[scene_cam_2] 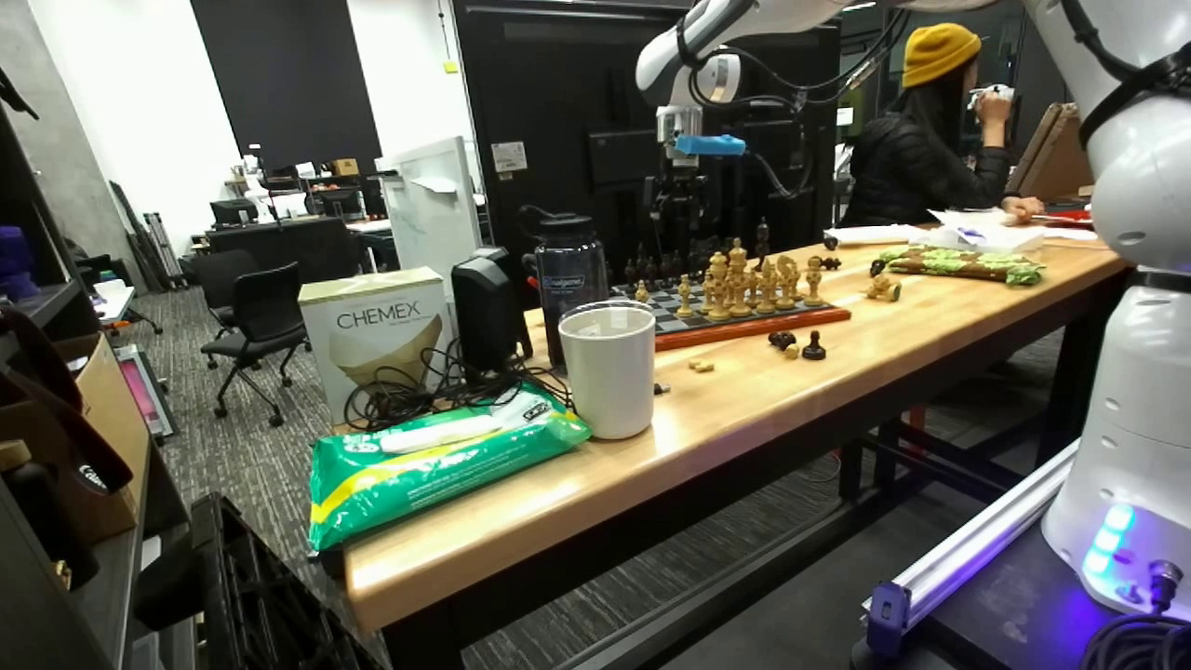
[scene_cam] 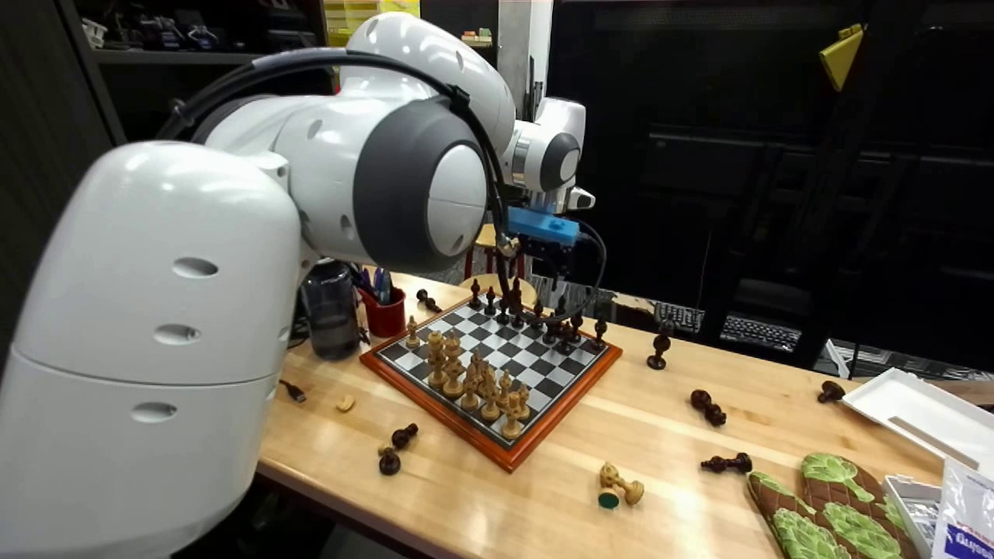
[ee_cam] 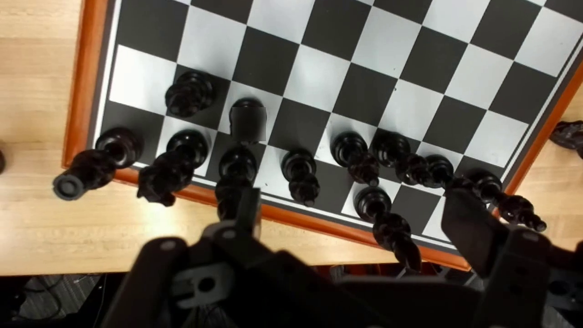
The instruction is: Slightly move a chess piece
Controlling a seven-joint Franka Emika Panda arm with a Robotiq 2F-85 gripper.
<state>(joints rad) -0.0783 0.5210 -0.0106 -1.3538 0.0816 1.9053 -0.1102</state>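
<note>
1. In an exterior view alone, a keyboard (scene_cam: pixel 761 332) shows; the arm (scene_cam: pixel 326 171) arches high.
2. In an exterior view alone, a mug (scene_cam_2: pixel 607 377) and a person (scene_cam_2: pixel 916 177) appear; the wrist (scene_cam_2: pixel 679 123) points down.
3. Wrist view: the gripper (ee_cam: pixel 357 218) gapes wide; dark chess pieces (ee_cam: pixel 299 166) stand on the chessboard (ee_cam: pixel 332 82).

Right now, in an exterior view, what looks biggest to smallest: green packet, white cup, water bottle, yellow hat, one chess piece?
Green packet
White cup, water bottle: too alike to rank; cup partly hides bottle
Yellow hat
Chess piece

Wooden table (scene_cam: pixel 641 411) under chessboard (ee_cam: pixel 314 77), scattered chess pieces (scene_cam: pixel 707 407), bottle (scene_cam_2: pixel 572 265), mug (scene_cam_2: pixel 609 377), green packet (scene_cam_2: pixel 451 476)
</note>
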